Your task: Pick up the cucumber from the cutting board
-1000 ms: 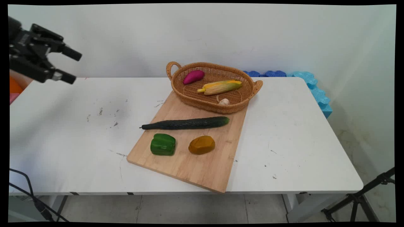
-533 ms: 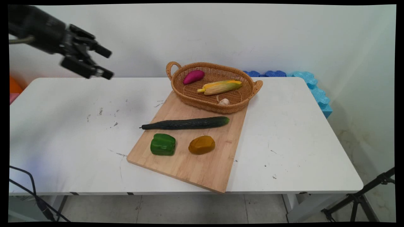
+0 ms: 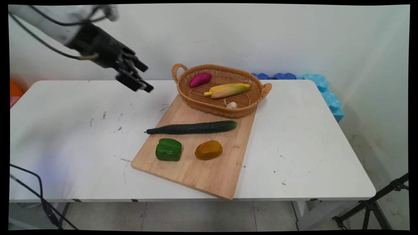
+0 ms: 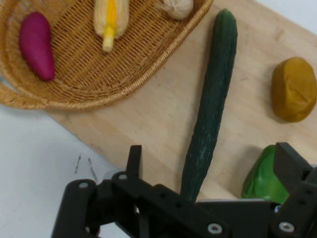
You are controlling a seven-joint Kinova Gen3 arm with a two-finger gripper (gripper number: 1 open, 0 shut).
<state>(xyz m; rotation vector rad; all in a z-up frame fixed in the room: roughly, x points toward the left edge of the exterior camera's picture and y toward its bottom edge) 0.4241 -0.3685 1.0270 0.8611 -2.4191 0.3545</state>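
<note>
The white counter (image 3: 294, 147) carries a pale wooden cutting board (image 3: 209, 173) that runs from the middle of the far edge down toward the near edge. An oval wicker basket with two handles (image 3: 249, 109) sits on the board's far end, and nothing on the counter has shifted over the last second. Only the arm has changed place: its black two-finger claw (image 3: 143, 78) has swung in from the counter's far left corner and now hangs in the air above the far edge, just left of the basket's handle, well clear of everything. Its fingers are spread, with nothing between them.

The hand view looks down on the long dark green cucumber (image 4: 210, 104), which lies across the board just in front of the basket and is the thing nearest the claw's line of sight. Near the board's front end sit a green bell pepper (image 3: 168, 149) and a brownish-yellow potato (image 3: 209, 149), apart from each other. Inside the basket lie a yellow corn cob (image 3: 227, 90), a magenta sweet potato (image 3: 200, 79) and a small white garlic bulb (image 3: 232, 105).
</note>
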